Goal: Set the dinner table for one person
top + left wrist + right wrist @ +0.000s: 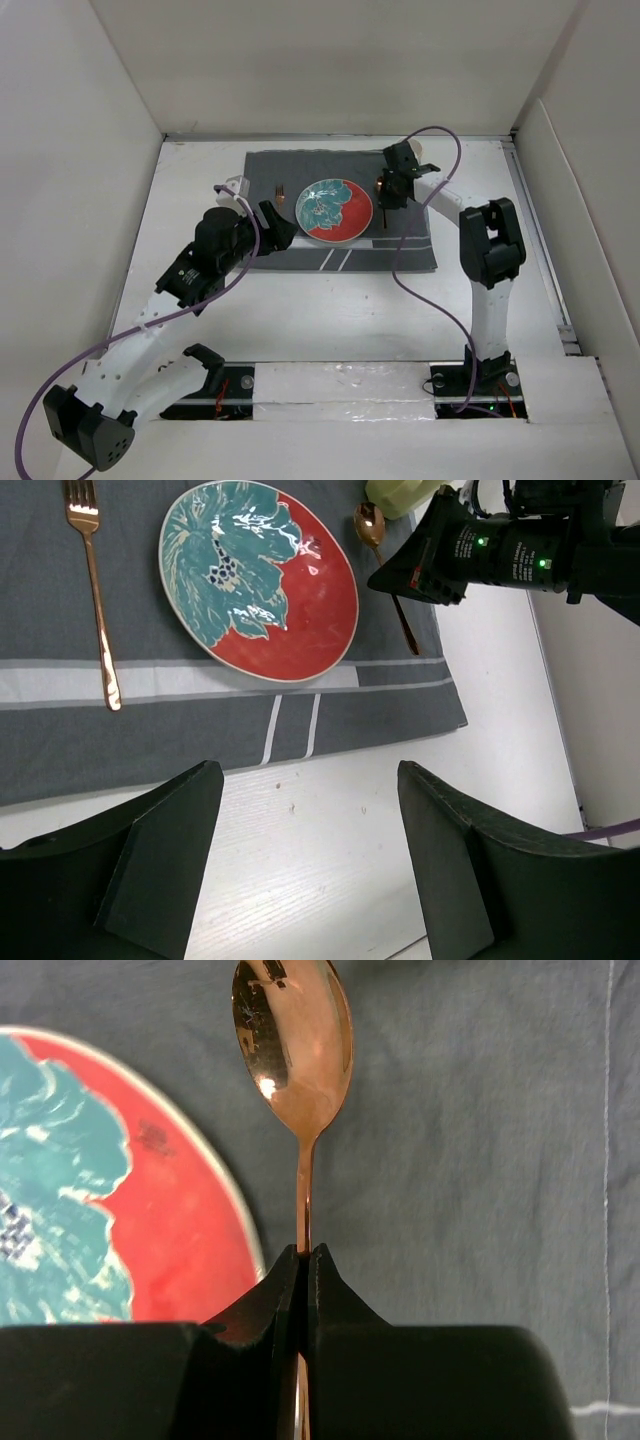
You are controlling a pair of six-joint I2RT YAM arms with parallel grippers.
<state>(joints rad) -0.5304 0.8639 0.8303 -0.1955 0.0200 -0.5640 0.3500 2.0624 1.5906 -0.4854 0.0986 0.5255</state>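
The dinner table (330,320) carries a striped placemat (300,258) toward its far side, plate (334,211) centred so cutlery can flank it. The right gripper (303,1265) clamps the spoon (295,1050) handle just right of the plate, likely placing it; the left gripper (308,780) hangs spread, empty. The left wrist and top external views show the fork (95,600) clearly.

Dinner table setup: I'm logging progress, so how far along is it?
Done: the plate sits centred on the placemat, with the fork lying at its left. In hand: the right tool is shut on the spoon, just right of the plate. The left tool is open and empty. Left, it seems: letting go of the spoon.
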